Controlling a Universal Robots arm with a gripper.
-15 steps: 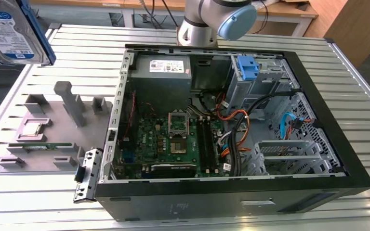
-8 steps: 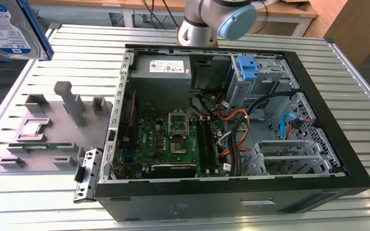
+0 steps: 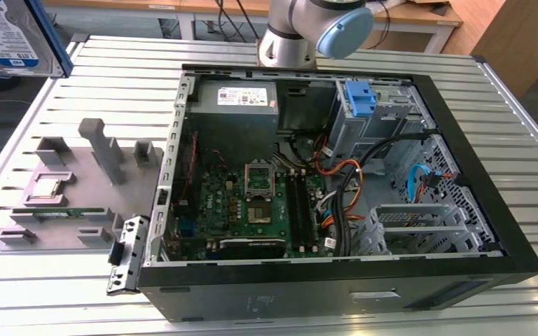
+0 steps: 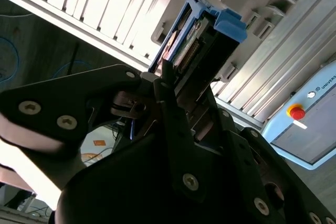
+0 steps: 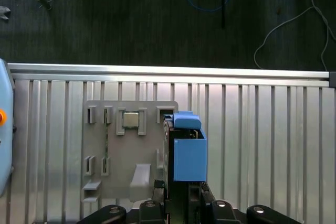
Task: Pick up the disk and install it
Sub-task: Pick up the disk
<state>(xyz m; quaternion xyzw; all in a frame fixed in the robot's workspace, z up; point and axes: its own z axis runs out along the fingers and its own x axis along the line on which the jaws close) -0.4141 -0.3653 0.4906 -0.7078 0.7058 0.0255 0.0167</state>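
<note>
The claw (image 5: 180, 195) grips the disk (image 5: 189, 153) by its blue carrier, holding it raised over the grey fixture (image 5: 131, 156) on the worktop (image 5: 262, 145). The pickup looks done. Installation in the open computer case (image 3: 344, 283) is not yet done.

Slatted aluminium table (image 3: 54, 301), dark floor (image 5: 131, 24), wooden furniture (image 3: 517, 42)

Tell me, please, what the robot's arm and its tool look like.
The arm is a silver-grey tube with a rounded light-blue joint cap. The tool is matte black, made of flat angular links pinned with silver screw heads.
</note>
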